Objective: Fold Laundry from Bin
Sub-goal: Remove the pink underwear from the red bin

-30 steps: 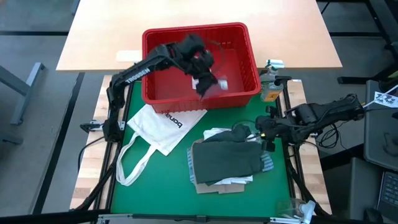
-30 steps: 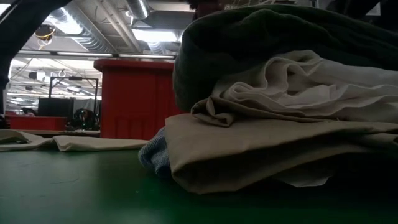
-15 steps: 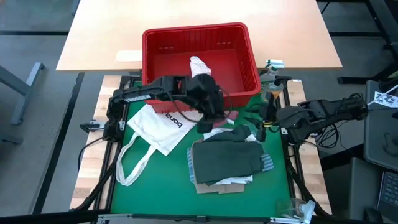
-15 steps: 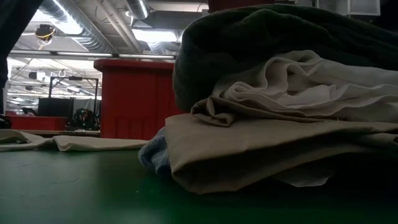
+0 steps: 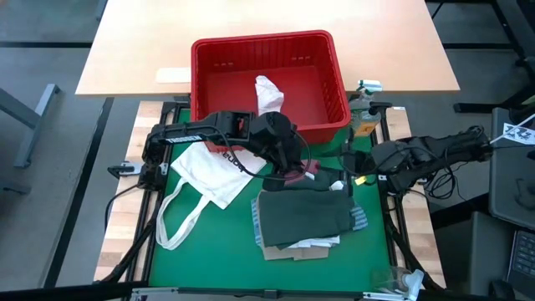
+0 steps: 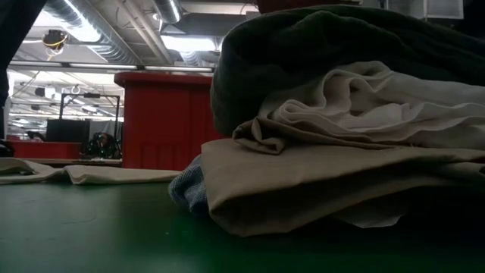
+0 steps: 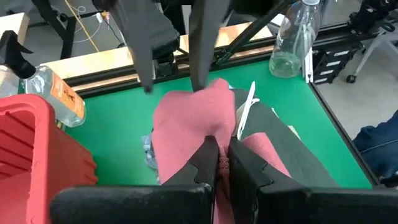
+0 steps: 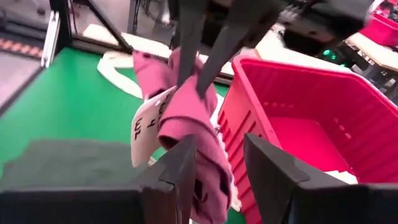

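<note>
A small maroon cloth piece (image 5: 303, 171) with a white label (image 8: 147, 134) hangs lengthwise from the left gripper (image 5: 288, 167), just below centre in the high view, between the red rectangular plastic bin (image 5: 330, 79) and the folded laundry stack (image 5: 305, 219). Both wrist views show its long axis running downward from the pinch, soft and creased, the label flapping on one side. The left gripper's fingers (image 7: 208, 155) are clamped together on the cloth. The right gripper (image 5: 349, 171) sits right of centre, its fingers (image 8: 180, 168) parted on either side of the hanging cloth, not clearly pressing it.

A crumpled white garment (image 5: 267, 90) lies in the bin, seen only from above. A white tote bag with black lettering (image 5: 213, 171) lies at left centre.

The low view shows the stack's layers: dark green-grey top (image 6: 341, 53), rumpled white shirt (image 6: 379, 102), smooth tan shirt (image 6: 326, 182), blue-striped cloth (image 6: 188, 191) at the edge.
</note>
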Available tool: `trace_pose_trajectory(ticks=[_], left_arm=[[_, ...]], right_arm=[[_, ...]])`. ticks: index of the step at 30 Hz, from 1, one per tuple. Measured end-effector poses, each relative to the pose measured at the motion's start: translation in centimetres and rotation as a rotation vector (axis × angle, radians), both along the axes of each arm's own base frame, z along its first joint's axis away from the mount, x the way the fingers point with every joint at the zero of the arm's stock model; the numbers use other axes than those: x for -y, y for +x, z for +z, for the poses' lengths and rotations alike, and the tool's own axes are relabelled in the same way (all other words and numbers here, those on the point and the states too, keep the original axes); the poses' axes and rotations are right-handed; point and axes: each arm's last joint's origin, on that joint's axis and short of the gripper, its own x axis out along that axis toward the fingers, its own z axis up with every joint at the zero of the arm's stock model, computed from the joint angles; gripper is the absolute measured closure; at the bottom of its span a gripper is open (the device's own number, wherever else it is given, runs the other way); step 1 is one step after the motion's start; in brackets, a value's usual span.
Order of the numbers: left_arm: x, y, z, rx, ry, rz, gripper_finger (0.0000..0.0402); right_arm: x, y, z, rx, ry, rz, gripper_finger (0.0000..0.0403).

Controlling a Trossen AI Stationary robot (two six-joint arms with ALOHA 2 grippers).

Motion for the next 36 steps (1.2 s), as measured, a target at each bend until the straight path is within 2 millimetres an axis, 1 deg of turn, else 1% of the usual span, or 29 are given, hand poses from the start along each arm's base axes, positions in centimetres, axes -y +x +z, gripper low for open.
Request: trace_pose_trajectory(ticks=[6,13,26,36], left_arm=[[0.04,0.01,-0.01,0.000,0.000,-0.001,0.0384],[0.05,0.01,-0.02,-0.001,-0.004,-0.005,0.0383],[0.06,0.02,-0.03,-0.001,-0.005,-0.006,0.0383],[0.06,0.02,-0.03,-0.002,-0.006,-0.007,0.0383]], right_arm=[[-0.33,0.99,-1.02,-0.075,-0.102,0.038,0.0267],[-0.31,0.93,-0.98,-0.082,-0.173,0.067,0.0267],[-0.30,1.01,-0.52,-0.035,-0.167,0.050,0.0267],[-0.53,1.13,-0.25,-0.005,-0.133,0.110,0.0267]])
